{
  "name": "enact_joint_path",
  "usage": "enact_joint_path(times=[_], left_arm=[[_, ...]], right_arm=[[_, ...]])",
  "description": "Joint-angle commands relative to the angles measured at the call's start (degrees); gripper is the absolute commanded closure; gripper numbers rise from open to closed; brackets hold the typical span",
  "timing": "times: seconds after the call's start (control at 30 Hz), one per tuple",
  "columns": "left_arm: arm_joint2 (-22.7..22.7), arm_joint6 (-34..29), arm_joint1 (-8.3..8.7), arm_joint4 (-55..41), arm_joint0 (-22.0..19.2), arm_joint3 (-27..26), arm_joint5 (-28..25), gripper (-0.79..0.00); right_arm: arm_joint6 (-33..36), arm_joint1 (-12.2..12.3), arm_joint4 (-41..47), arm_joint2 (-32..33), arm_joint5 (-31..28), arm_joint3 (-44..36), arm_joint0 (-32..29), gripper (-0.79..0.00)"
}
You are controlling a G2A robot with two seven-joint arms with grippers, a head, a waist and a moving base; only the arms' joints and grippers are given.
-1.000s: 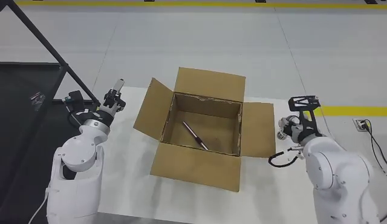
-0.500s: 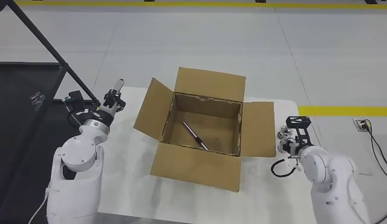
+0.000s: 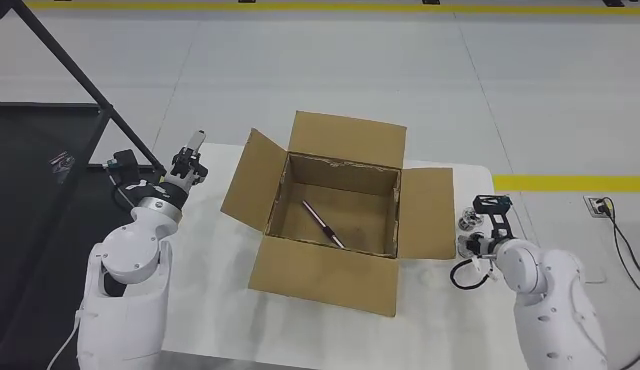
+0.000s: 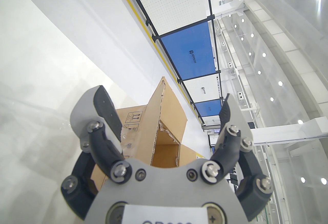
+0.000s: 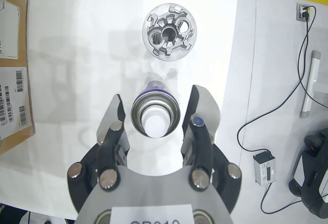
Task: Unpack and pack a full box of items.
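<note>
Change: right arm now lower | right jaws released astride upright spray can (image 5: 154,117) | left jaws released, empty | grasp seems next

I see the open cardboard box (image 3: 325,270) at mid-frame on the white table (image 3: 200,300), a thin dark rod (image 3: 323,223) lying slantwise on its floor. My left gripper (image 3: 193,150) sits at frame left, apart from the box. My right gripper (image 3: 488,208) is just beside the right flap, near small metal parts (image 3: 467,227).
</note>
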Motion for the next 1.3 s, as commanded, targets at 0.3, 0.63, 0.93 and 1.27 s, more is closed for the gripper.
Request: enact_joint_path(times=[0.3, 0.63, 0.93, 1.27], left_arm=[[-0.02, 0.42, 0.0, -0.07, 0.33, -0.09, -0.1, -0.785], [-2.61, -0.59, 0.83, -2.88, 4.32, -0.99, -1.15, -0.785], [-4.32, -2.33, 1.54, -5.62, 6.51, -0.5, -2.1, -0.785], [-4.32, -2.33, 1.54, -5.62, 6.51, -0.5, -2.1, -0.785]], right_arm=[[-2.11, 0.26, -5.13, -2.75, 5.79, -21.94, 1.01, -0.785], [0.85, -2.89, 0.12, -28.89, -2.25, -11.85, 22.03, -0.785], [-1.56, -11.04, 14.1, -50.82, -6.01, 22.07, 40.93, -0.785], [-7.88, -20.75, 25.26, -60.78, -5.38, 48.18, 47.0, -0.785]])
